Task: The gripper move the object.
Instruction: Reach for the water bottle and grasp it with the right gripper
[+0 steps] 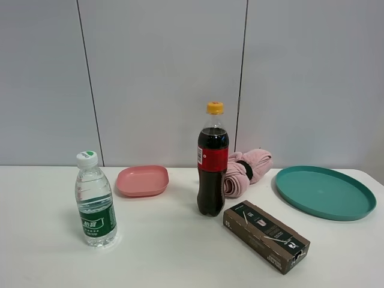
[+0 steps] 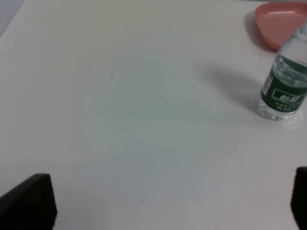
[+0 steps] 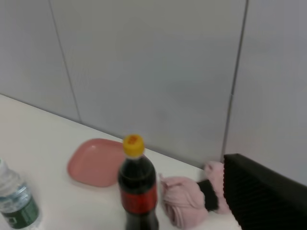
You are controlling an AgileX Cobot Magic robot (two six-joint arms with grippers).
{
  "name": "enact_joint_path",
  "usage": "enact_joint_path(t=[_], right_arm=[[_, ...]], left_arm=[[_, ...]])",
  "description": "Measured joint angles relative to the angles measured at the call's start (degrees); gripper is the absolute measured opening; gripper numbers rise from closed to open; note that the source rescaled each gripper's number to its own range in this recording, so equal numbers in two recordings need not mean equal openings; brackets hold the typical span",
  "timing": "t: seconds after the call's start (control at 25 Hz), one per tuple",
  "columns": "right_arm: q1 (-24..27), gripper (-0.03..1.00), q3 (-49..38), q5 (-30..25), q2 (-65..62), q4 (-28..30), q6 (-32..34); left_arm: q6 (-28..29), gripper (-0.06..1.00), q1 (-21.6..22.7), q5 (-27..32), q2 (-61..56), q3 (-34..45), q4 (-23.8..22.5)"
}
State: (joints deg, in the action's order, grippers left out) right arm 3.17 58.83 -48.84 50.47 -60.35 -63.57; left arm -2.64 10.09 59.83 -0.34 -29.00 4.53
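Note:
The small clear water bottle (image 1: 95,200) with a white cap and green label stands upright on the white table at the left. It also shows in the left wrist view (image 2: 284,81), well away from my left gripper (image 2: 163,206), whose black jaws are wide apart and empty over bare table. Of my right gripper only one black finger (image 3: 264,196) shows, raised above the table; its jaws are mostly open, but I cannot tell whether they hold anything. The bottle's lower part shows in the right wrist view (image 3: 17,206). Neither gripper shows in the exterior view.
A tall cola bottle (image 1: 213,162) with a yellow cap stands mid-table. Behind it lie a pink dish (image 1: 142,180) and a rolled pink cloth (image 1: 246,169). A teal plate (image 1: 324,192) is at the right, and a dark box (image 1: 266,235) at the front right.

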Motion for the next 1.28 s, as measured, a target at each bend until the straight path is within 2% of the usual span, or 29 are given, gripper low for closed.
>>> enact_joint_path(t=[0.28, 0.48, 0.56, 0.64, 0.8, 1.08, 1.2, 1.28], right_arm=[[0.00, 0.83, 0.59, -2.10, 5.81, -9.15, -12.11], [-1.05, 0.83, 0.69, -3.12, 7.74, -11.41, -15.69], [-3.73, 0.82, 0.76, -2.52, 8.38, -11.79, -16.59], [-8.66, 0.78, 0.76, -0.89, 9.02, -11.90, -16.72], [-21.53, 0.73, 0.76, 7.56, 11.90, -11.78, -16.93], [-46.43, 0.71, 0.76, 30.49, 22.08, -10.01, -17.28], [-53.61, 0.71, 0.76, 40.10, 26.75, -9.67, -17.28], [-56.83, 0.71, 0.76, 44.63, 29.71, -9.63, -17.28]], left_arm=[[0.00, 1.00, 0.00, 0.00, 0.00, 0.00, 0.00], [0.00, 1.00, 0.00, 0.00, 0.00, 0.00, 0.00], [0.00, 1.00, 0.00, 0.00, 0.00, 0.00, 0.00], [0.00, 1.00, 0.00, 0.00, 0.00, 0.00, 0.00], [0.00, 1.00, 0.00, 0.00, 0.00, 0.00, 0.00], [0.00, 1.00, 0.00, 0.00, 0.00, 0.00, 0.00], [0.00, 1.00, 0.00, 0.00, 0.00, 0.00, 0.00], [0.00, 1.00, 0.00, 0.00, 0.00, 0.00, 0.00]])
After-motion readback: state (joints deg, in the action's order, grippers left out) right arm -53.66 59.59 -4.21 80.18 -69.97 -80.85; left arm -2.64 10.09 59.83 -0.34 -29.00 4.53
